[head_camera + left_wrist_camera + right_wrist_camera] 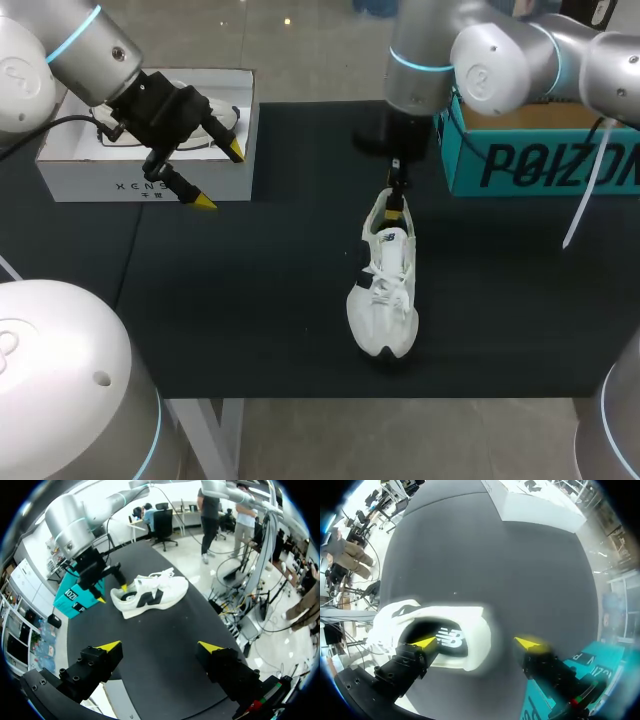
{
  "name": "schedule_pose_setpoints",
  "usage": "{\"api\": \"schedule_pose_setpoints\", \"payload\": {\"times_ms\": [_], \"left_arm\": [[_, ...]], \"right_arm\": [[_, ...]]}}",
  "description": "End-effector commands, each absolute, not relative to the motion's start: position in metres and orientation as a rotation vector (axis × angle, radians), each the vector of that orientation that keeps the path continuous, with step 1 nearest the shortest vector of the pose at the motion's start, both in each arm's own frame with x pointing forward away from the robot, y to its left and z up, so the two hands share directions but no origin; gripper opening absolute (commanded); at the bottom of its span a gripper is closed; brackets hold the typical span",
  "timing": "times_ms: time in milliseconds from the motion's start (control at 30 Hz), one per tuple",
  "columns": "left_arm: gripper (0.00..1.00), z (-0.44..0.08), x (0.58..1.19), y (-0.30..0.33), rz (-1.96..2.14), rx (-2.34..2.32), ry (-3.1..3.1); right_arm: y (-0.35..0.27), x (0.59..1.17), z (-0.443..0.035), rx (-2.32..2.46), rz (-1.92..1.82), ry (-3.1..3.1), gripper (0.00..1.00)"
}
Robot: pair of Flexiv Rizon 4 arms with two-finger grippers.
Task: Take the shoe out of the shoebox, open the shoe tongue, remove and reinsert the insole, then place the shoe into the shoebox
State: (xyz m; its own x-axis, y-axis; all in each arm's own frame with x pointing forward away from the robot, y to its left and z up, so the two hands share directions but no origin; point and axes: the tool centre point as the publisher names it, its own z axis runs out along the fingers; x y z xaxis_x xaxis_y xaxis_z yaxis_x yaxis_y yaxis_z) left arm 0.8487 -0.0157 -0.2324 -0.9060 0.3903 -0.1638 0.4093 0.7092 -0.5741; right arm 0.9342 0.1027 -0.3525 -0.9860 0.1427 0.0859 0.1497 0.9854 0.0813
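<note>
Right gripper [476, 642] over black tabletop [495, 555]

Big dark block lettering crosses the teal box [545, 165] side at 2 o'clock. Small grey print marks the white box [100, 185] front at 10 o'clock. A dark logo sits on the shoe [150, 596] side.

Shoe [383, 290]: on table [250, 300], centre of frame, heel toward the top. Open box [100, 175]: upper left. Shoebox [540, 160]: upper right.

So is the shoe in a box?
Out: the shoe sits on the black table, apart from the white box and teal box.
</note>
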Motion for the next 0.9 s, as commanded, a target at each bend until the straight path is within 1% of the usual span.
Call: {"api": "schedule_pose_setpoints", "payload": {"times_ms": [33,333,367,400,433,467,500,900], "left_arm": [[1.00,-0.232,0.849,-0.016,-0.974,0.674,2.878],[1.00,-0.232,0.849,-0.016,-0.974,0.674,2.878],[1.00,-0.232,0.849,-0.016,-0.974,0.674,2.878],[1.00,-0.232,0.849,-0.016,-0.974,0.674,2.878],[1.00,-0.232,0.849,-0.016,-0.974,0.674,2.878],[1.00,-0.232,0.849,-0.016,-0.974,0.674,2.878],[1.00,-0.232,0.849,-0.016,-0.974,0.674,2.878],[1.00,-0.232,0.849,-0.016,-0.974,0.674,2.878]], "right_arm": [[0.105,0.940,-0.356,-0.228,-0.121,-3.044,1.00],[0.100,0.940,-0.357,-0.243,-0.111,-3.046,1.00],[0.099,0.940,-0.357,-0.244,-0.108,-3.048,0.89],[0.098,0.939,-0.356,-0.246,-0.107,-3.050,0.66],[0.098,0.939,-0.356,-0.247,-0.104,-3.052,0.22],[0.098,0.938,-0.356,-0.245,-0.101,-3.053,0.02],[0.099,0.938,-0.358,-0.244,-0.099,-3.053,0.00],[0.106,0.929,-0.363,-0.223,-0.095,-3.075,0.00]]}}
